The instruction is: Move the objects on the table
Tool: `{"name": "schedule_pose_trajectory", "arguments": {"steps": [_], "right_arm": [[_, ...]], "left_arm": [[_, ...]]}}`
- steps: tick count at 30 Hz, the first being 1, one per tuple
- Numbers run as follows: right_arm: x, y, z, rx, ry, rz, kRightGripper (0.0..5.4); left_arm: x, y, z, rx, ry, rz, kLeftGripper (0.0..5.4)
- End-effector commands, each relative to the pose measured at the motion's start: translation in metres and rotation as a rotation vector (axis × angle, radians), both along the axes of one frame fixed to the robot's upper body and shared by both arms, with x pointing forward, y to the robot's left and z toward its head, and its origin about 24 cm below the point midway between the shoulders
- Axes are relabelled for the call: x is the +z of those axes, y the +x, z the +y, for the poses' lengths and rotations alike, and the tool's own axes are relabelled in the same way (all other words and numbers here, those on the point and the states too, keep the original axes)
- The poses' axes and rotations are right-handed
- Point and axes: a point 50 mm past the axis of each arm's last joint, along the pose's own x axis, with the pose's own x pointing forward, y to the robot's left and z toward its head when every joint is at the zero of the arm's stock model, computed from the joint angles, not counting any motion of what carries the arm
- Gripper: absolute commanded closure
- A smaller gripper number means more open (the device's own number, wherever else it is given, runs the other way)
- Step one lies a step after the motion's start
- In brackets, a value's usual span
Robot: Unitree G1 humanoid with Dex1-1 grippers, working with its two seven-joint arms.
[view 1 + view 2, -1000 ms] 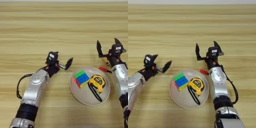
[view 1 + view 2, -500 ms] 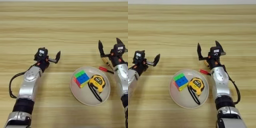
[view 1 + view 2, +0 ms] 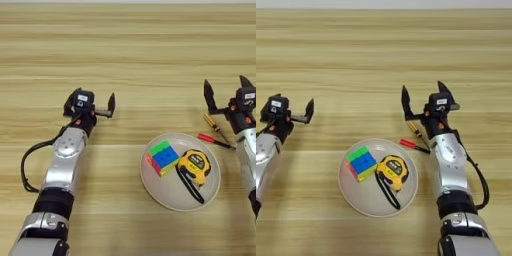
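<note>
The puzzle cube [image 3: 163, 157] with green, blue and red faces lies in the left half of the round beige plate [image 3: 170, 201]. Beside it on the right rests the yellow-and-black tape measure [image 3: 195, 165], its black strap trailing toward the plate's near rim. My left gripper [image 3: 90, 104] hovers open over bare table well left of the plate, holding nothing. My right gripper [image 3: 424, 95] is open too, fingers spread, up and to the right of the plate, just above two small screwdrivers.
A red-handled screwdriver [image 3: 413, 146] lies by the plate's upper right rim, and a yellow-handled one [image 3: 415, 128] sits just beyond it under the right gripper. A black cable [image 3: 27, 165] loops off the left forearm. Light-wood table [image 3: 128, 45] stretches behind.
My left gripper has swung left, away from the plate, still open and holding nothing. The right gripper, cube and tape measure have stayed about where they were.
</note>
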Motion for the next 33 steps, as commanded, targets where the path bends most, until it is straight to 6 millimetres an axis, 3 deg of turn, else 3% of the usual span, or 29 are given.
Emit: {"name": "schedule_pose_trajectory", "arguments": {"steps": [1,13,22,33], "right_arm": [[0.005,0.001,-0.015,-0.003,0.013,0.003,0.0],[0.034,-0.037,-0.017,0.385,-0.096,0.059,0.0],[0.039,-0.074,-0.011,0.661,-0.178,0.197,0.0],[0.032,-0.093,-0.017,0.802,-0.289,0.348,0.0]], "left_arm": [[0.002,0.003,-0.013,-0.01,0.015,-0.011,0.04],[0.005,-0.002,-0.03,-0.021,0.006,-0.015,0.04],[0.004,-0.002,-0.031,-0.017,0.002,-0.007,0.04],[0.006,-0.001,-0.036,-0.018,-0.003,-0.009,0.04]]}}
